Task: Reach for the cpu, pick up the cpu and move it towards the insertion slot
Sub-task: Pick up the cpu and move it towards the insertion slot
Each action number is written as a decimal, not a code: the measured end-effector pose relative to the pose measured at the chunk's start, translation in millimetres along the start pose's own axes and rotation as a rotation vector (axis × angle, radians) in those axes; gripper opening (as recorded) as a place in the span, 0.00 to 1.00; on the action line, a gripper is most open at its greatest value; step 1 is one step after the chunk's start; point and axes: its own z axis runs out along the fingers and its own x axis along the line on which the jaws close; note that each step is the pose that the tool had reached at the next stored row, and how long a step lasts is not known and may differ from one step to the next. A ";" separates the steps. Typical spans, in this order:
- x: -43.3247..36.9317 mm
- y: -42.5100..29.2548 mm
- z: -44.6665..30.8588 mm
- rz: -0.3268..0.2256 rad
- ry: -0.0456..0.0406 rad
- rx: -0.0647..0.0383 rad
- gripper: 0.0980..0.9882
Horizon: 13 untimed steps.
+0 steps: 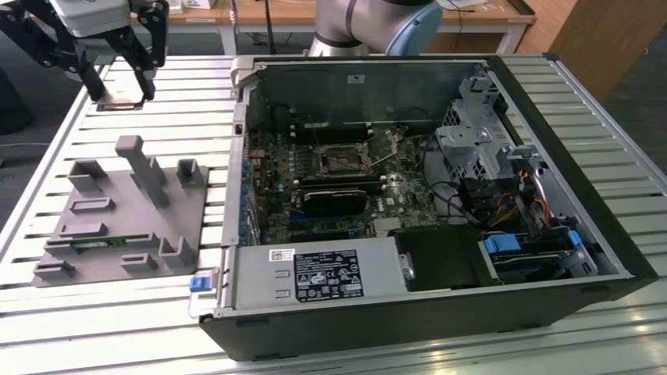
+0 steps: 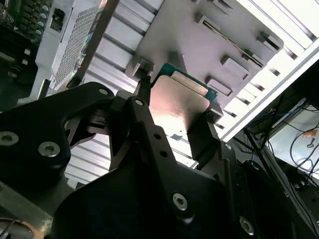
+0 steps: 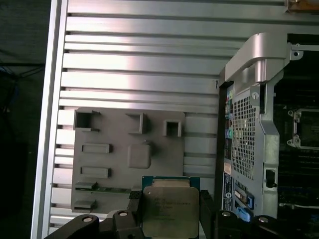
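The black gripper point(image 1: 117, 92) sits at the upper part of the exterior view's left, raised above the slatted metal table point(image 1: 583, 94). Its two fingers are clenched on the cpu point(image 1: 118, 102), which shows there as a small flat plate held between the fingertips.

In the first wrist view, the cpu point(image 3: 170, 209) is a square chip with a silver metal top and a green edge, pinched at two opposite sides by the dark fingers point(image 3: 207, 206) of the gripper point(image 3: 170, 206). In the second wrist view, the gripper point(image 2: 177, 112) holds the chip point(image 2: 179, 102) by its edges, and the shiny face catches a pinkish glare.

Below the held chip lies the grey fixture plate point(image 3: 114, 149), flat on the table, with raised blocks and shallow pockets. In the exterior view this plate point(image 1: 105, 226) is nearer the camera than the gripper.

At the exterior view's right stands the open computer case point(image 1: 583, 258), lying on its side with the motherboard exposed. The insertion slot point(image 1: 342, 160), a square socket with a silvery frame and dark centre, sits on the motherboard, well apart from the gripper and the cpu.
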 end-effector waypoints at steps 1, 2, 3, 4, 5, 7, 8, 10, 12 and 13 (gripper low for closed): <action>-3.0 -0.1 -0.1 0.000 -0.0002 0.000 0.50; -5.8 -0.2 -0.2 0.000 -0.0001 0.000 0.50; -8.4 -0.3 -0.3 0.000 -0.0002 0.000 0.50; -10.9 -0.4 -0.4 0.000 -0.0002 0.000 0.50; -13.4 -0.5 -0.5 0.000 -0.0001 0.000 0.50; -17.8 -0.7 -0.7 0.000 -0.0001 0.000 0.50; -19.8 -0.7 -0.8 0.000 0.0000 0.000 0.50; -24.0 -0.9 -0.9 0.000 -0.0001 0.000 0.50; -28.1 -1.0 -1.1 0.000 -0.0001 0.000 0.50; -30.3 -1.1 -1.2 0.000 -0.0001 0.000 0.50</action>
